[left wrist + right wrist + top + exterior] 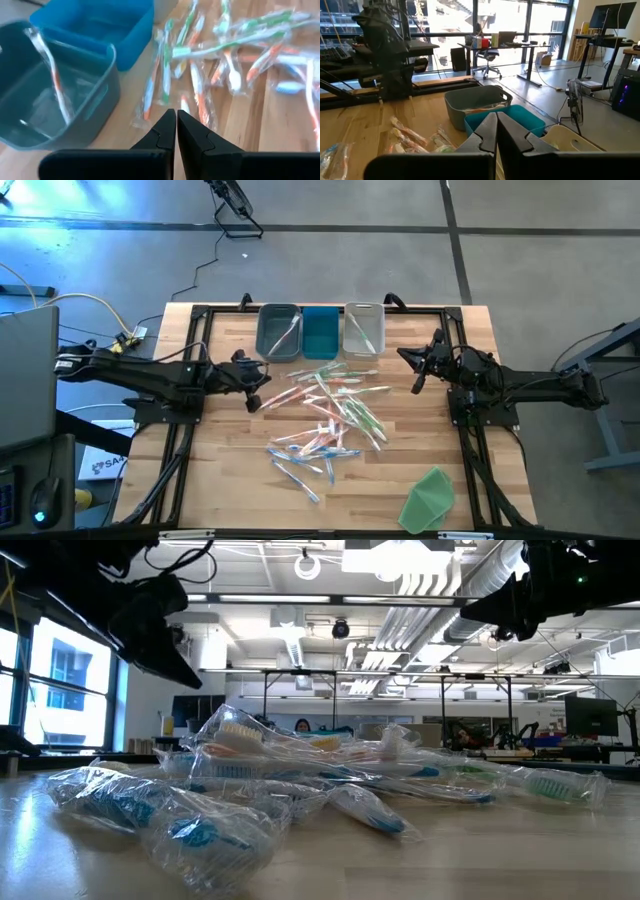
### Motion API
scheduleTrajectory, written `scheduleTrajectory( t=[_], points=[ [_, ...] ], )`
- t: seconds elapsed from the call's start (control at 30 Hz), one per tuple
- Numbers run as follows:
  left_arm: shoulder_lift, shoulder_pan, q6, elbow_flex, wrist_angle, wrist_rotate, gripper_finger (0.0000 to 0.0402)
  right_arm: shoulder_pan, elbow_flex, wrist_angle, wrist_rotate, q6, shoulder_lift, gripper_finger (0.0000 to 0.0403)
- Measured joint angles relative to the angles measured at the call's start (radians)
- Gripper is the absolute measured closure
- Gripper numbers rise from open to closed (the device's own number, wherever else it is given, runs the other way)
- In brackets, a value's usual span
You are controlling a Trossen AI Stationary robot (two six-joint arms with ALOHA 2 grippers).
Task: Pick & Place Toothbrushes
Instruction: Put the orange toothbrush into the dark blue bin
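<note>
Several toothbrushes [325,415], each in a clear wrapper, lie in a loose pile on the middle of the wooden table; the low view shows the toothbrushes [300,780] close up. My left gripper [255,400] is shut and hangs over the table just left of the pile, slanting down; its own view shows the shut gripper [176,117] before the nearest toothbrushes [200,100]. My right gripper [417,385] is shut and held level right of the pile, the shut gripper [496,120] facing the bins. One orange toothbrush [52,75] leans in the grey bin.
Three bins stand in a row at the table's far edge: grey-blue [279,330], teal [320,332], pale grey [364,328] with a toothbrush inside. A folded green cloth [430,498] lies at the near right corner. Bare wood [220,470] shows near left.
</note>
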State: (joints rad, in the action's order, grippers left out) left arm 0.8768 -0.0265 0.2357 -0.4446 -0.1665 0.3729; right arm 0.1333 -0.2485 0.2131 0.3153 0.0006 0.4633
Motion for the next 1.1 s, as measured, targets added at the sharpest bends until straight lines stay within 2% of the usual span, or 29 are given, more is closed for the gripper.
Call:
scheduleTrajectory(
  t=[0.2,0.37,0.8,0.93,1.1],
  points=[
    [0.06,0.0,0.084,-0.001,0.008,0.0,0.0391,0.0,0.0,0.0,0.0,-0.002,0.0,0.04],
    [0.088,0.0,0.095,0.0,0.011,0.0,0.0391,0.0,0.0,-0.001,0.0,-0.005,0.0,0.04],
    [0.09,0.0,0.09,0.0,0.008,-0.001,0.0391,0.0,0.0,-0.002,0.0,-0.005,0.0,0.04],
    [0.09,0.0,0.155,0.0,0.007,-0.002,0.0391,0.0,0.0,-0.002,0.0,-0.005,0.0,0.04],
    [0.09,0.0,0.162,0.0,0.007,-0.001,0.0391,0.0,0.0,-0.002,0.0,-0.005,0.0,0.04]
  ],
)
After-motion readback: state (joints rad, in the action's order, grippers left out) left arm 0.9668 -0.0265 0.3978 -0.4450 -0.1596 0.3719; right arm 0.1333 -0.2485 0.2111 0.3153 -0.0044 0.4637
